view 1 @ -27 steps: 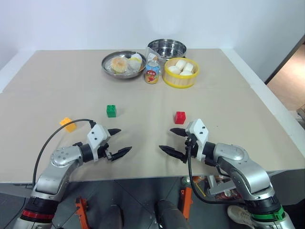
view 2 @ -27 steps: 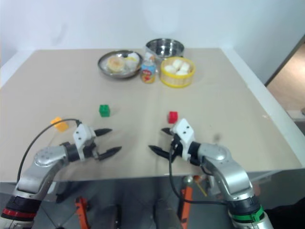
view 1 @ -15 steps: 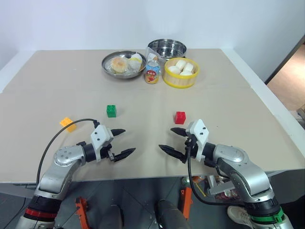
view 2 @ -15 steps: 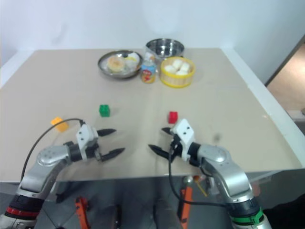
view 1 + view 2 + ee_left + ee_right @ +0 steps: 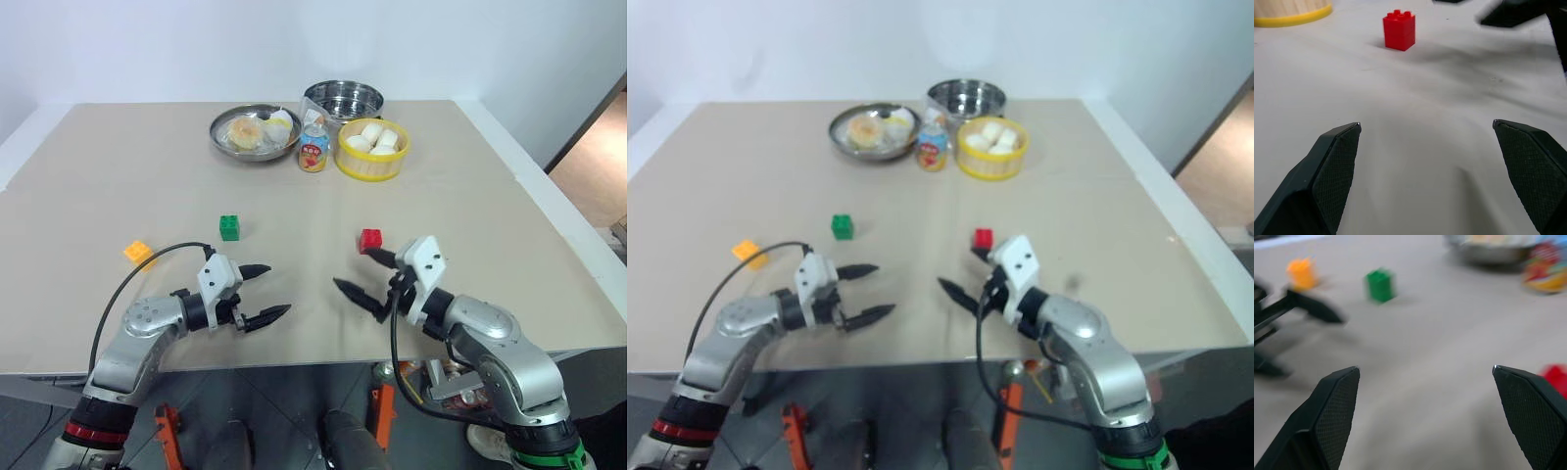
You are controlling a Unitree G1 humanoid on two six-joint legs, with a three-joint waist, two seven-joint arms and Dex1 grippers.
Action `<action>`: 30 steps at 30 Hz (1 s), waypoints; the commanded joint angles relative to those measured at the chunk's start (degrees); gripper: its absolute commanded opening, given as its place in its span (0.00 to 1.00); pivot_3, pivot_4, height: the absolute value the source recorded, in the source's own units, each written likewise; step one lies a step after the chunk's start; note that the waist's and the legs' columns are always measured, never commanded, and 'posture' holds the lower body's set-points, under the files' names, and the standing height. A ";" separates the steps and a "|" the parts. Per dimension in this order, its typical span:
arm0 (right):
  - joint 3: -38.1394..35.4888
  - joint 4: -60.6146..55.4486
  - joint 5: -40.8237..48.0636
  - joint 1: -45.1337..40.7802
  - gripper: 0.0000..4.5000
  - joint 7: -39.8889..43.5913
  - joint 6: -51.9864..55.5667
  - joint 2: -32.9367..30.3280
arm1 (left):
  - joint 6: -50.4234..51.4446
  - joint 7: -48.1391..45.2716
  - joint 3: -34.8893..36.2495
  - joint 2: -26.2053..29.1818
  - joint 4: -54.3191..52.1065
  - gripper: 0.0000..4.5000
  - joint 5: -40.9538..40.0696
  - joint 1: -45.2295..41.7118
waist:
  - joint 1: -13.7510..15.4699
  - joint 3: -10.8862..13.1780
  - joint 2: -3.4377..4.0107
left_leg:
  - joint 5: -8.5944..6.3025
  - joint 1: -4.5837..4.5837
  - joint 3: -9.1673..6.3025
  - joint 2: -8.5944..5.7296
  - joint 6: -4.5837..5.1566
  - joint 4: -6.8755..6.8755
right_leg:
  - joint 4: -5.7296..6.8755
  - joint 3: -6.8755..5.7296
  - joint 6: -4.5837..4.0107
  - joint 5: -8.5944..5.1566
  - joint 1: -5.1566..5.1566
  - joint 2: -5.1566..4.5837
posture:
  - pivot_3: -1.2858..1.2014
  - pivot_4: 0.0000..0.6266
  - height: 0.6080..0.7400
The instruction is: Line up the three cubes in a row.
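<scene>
head cameras look down at the table [image 5: 118, 186]; wrist cameras skim it.

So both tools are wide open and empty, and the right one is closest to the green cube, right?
Not quite. Both the left tool and the right tool are open and empty, but the right one is closest to the red cube, as the left eye view shows. The green cube sits nearer the left tool.
</scene>
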 commanded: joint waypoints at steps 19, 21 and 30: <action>-0.75 11.80 -9.10 -11.41 1.00 -17.81 4.64 9.64 | 0.79 -0.91 -1.86 -0.79 -2.44 0.99 -0.27 -3.42 | -0.02 -0.01 -0.01 | -0.11 -0.04 -0.03 -0.01 0.19 -0.06 | 0.00 0.00 0.22 -0.01 0.00 0.01 | 0.52 0.24 1.00; -0.99 13.25 -9.63 -11.72 1.00 -18.37 4.18 10.27 | 0.78 -0.83 -1.90 -0.78 -2.52 0.99 -0.20 -3.38 | -0.02 -0.01 -0.01 | -0.11 -0.03 -0.04 -0.01 0.19 -0.05 | 0.01 0.00 0.07 -0.07 0.01 0.01 | 0.52 0.24 1.00; -2.49 20.46 -9.77 -15.43 1.00 -20.77 3.05 13.95 | 1.09 0.08 -1.92 -0.72 -3.70 0.99 0.03 -2.72 | -0.08 -0.01 -0.01 | -0.11 -0.03 -0.03 -0.01 0.19 -0.04 | 0.01 0.02 0.10 -0.02 0.02 0.02 | 0.52 0.24 1.00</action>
